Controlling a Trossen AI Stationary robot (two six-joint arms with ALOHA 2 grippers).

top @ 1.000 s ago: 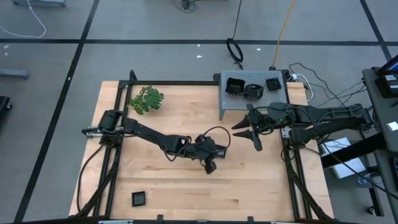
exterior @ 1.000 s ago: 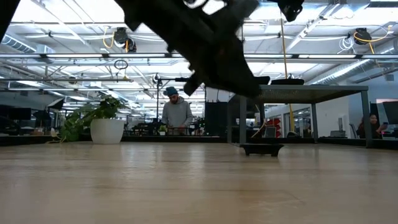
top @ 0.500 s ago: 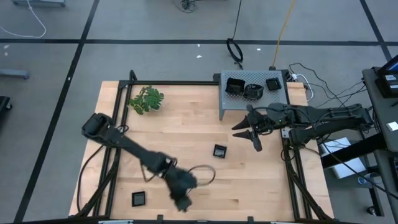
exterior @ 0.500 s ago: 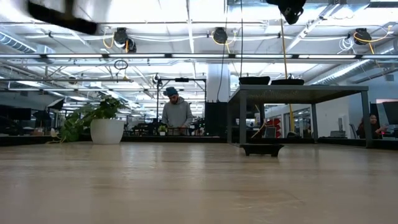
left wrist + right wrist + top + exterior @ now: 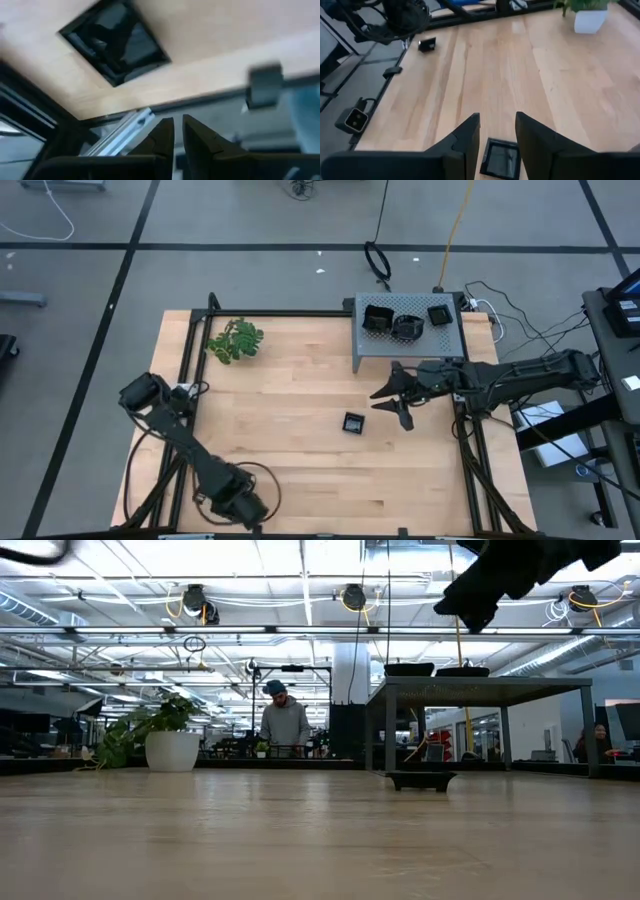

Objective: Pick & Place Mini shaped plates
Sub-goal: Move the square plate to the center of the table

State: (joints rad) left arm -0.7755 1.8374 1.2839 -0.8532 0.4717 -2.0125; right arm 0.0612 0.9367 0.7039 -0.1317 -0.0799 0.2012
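One square black plate (image 5: 352,422) lies unlabelled near the right gripper (image 5: 388,394).

Colour notes for you, operator. The bench (image 5: 300,390) is pale blond wood with fine lengthwise grain, framed in black rails. The small square glossy plate (image 5: 352,423) near its middle is black with a lighter sheen at its centre; a second square glossy plate (image 5: 115,40) at the left arm's corner is black too. Both arms read matt black. The leafy sprig (image 5: 236,341) is mid-green. The perforated metal shelf (image 5: 408,338) is light grey, dotted, holding black dishes (image 5: 378,318).
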